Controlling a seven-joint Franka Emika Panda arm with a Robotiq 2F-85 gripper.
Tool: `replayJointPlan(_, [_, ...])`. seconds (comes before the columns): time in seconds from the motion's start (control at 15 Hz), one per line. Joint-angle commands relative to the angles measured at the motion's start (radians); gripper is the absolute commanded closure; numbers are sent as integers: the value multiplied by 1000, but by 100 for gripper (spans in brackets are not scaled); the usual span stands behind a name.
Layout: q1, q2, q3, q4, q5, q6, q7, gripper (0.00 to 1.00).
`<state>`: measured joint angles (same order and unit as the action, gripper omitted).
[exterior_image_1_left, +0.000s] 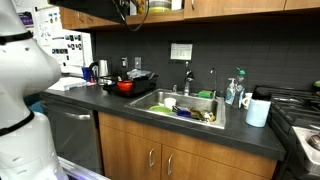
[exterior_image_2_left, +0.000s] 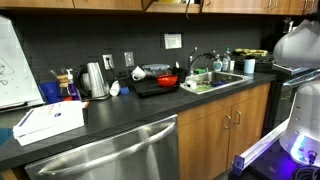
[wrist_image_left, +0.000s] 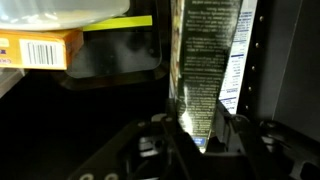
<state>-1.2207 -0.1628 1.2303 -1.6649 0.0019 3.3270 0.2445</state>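
Standing upright between the fingers (wrist_image_left: 236, 128) of the end effector (wrist_image_left: 198, 135), a dark packet (wrist_image_left: 205, 70) covered in fine print fills the middle of the wrist view. The jaws are closed on it, one finger against each side of its lower part. A white panel of print runs down its right edge. The packet sits in a dim recess, and up and to the left of it lies an orange box (wrist_image_left: 40, 48) with a barcode on its face, well apart from the packet. A pale container (wrist_image_left: 60, 10) rests above the box.

Only the wrist view shows the packet, the grip and the box. The exterior views show the room instead: a long dark surface (exterior_image_1_left: 110, 106) over wooden cabinets, with a sink (exterior_image_1_left: 146, 103) set into it and a red pot (exterior_image_1_left: 125, 87) nearby on a black tray. Both exterior views show the pot (exterior_image_2_left: 168, 80) and the sink (exterior_image_2_left: 232, 78).

An exterior view shows a steel kettle (exterior_image_2_left: 95, 80), a blue cup (exterior_image_2_left: 50, 92), a white box (exterior_image_2_left: 50, 122) lying flat near the surface's front edge and a dishwasher (exterior_image_2_left: 110, 155) below it. An exterior view shows a white roll (exterior_image_1_left: 258, 110) beside a stove (exterior_image_1_left: 300, 125), and the robot's white body (exterior_image_1_left: 25, 70) at the left edge.
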Motion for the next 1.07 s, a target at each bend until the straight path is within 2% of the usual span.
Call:
replayJointPlan(0.0, [183,-14,-171,-4,17,-43,-18,88])
replayJointPlan(0.2, [325,-55,-322,-41,45,-56,-19,88])
replayJointPlan(0.67, [709,-167,-693,-190,105,-75,-68,88])
replayJointPlan(1.0, [959,-269,-938,-312,79,-97,-93,88])
